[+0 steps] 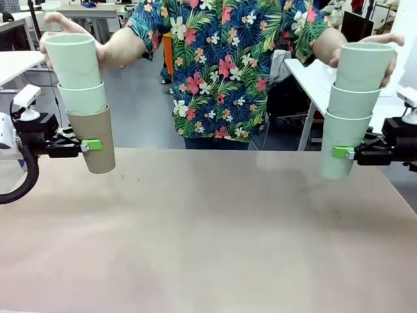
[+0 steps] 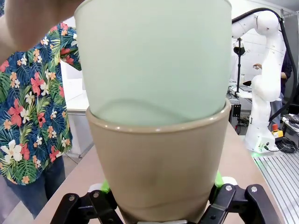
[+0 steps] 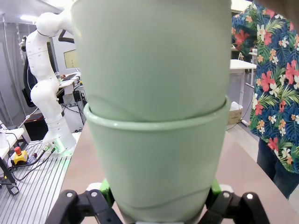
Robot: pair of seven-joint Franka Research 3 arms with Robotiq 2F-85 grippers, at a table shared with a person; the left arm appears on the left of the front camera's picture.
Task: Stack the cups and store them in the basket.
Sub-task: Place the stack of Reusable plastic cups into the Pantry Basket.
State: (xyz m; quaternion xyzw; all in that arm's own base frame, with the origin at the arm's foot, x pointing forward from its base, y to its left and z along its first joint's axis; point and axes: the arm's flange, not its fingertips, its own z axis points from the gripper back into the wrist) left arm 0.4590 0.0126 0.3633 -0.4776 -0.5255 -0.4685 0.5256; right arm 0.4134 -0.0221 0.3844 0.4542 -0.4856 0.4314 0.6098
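Over the bench's (image 1: 208, 235) left and right edges, the left gripper (image 1: 91, 145) clamps a tan cup (image 1: 96, 147), the right gripper (image 1: 343, 152) a mint cup (image 1: 337, 147), each under two more held by the person's hands (image 1: 60, 23); a crooked push could tip them loose.

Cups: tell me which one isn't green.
The tan-brown cup, at the bottom of the stack clamped in the left gripper. The other five are all pale mint-green.
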